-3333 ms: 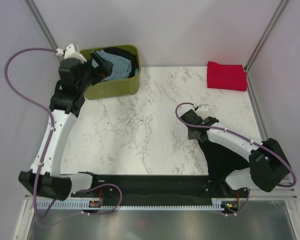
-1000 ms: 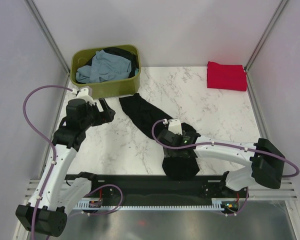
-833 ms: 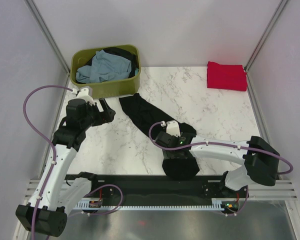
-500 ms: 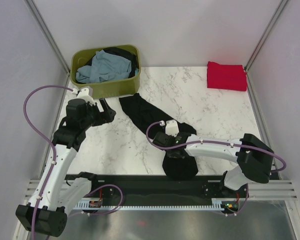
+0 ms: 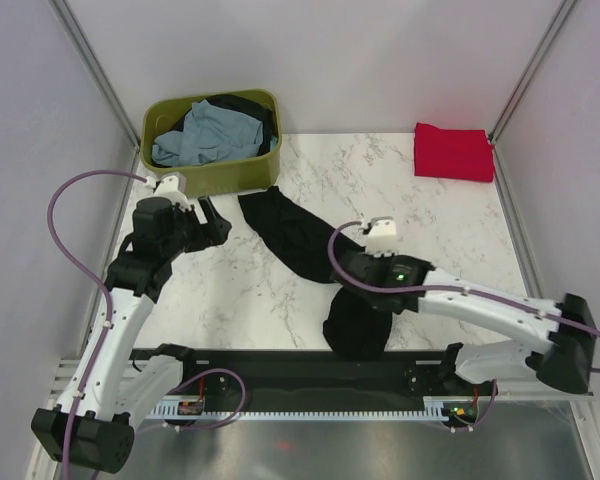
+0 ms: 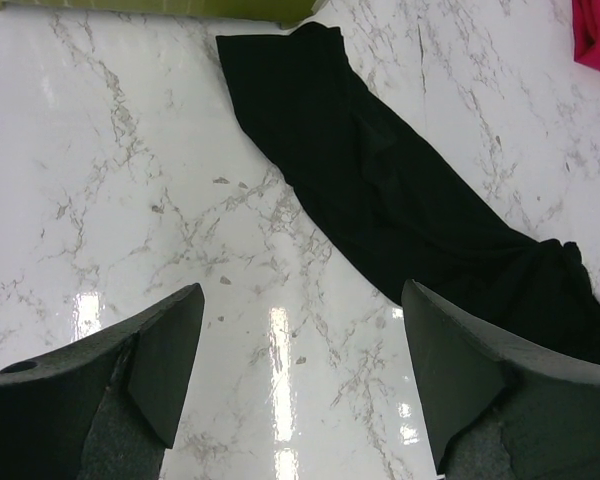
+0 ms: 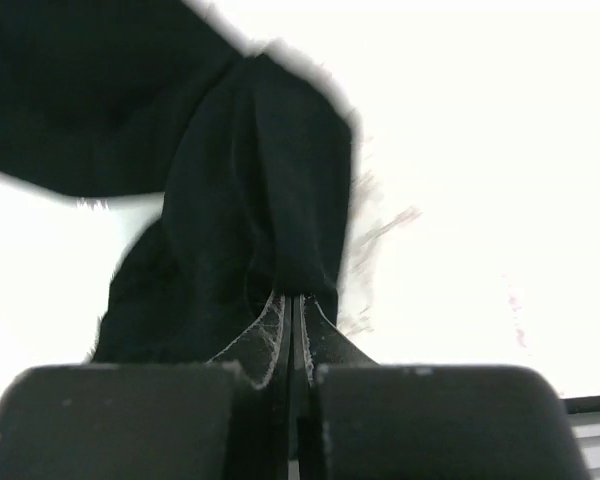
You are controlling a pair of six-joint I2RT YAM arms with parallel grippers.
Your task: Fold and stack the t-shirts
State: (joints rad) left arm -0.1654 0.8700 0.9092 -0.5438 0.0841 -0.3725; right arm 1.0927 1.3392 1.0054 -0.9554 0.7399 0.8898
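A long black t-shirt (image 5: 298,238) lies diagonally across the marble table (image 5: 430,230), its lower end bunched near the front edge. My right gripper (image 5: 344,266) is shut on a fold of it (image 7: 270,180), and the cloth rises into the pinched fingertips (image 7: 292,300). My left gripper (image 5: 218,222) hangs open over bare marble, left of the shirt's upper end (image 6: 380,190); nothing lies between its fingers (image 6: 165,350). A folded red t-shirt (image 5: 453,152) rests at the back right corner. A pale blue-grey t-shirt (image 5: 208,136) and a dark one (image 5: 252,110) lie in the tub.
The olive-green tub (image 5: 230,178) stands at the back left corner. Grey walls with metal posts close in the table on three sides. A black rail (image 5: 280,365) runs along the near edge between the arm bases.
My right gripper has shut on the black shirt and risen, pulling the cloth up with it. The left arm has moved down and away from the tub, open.
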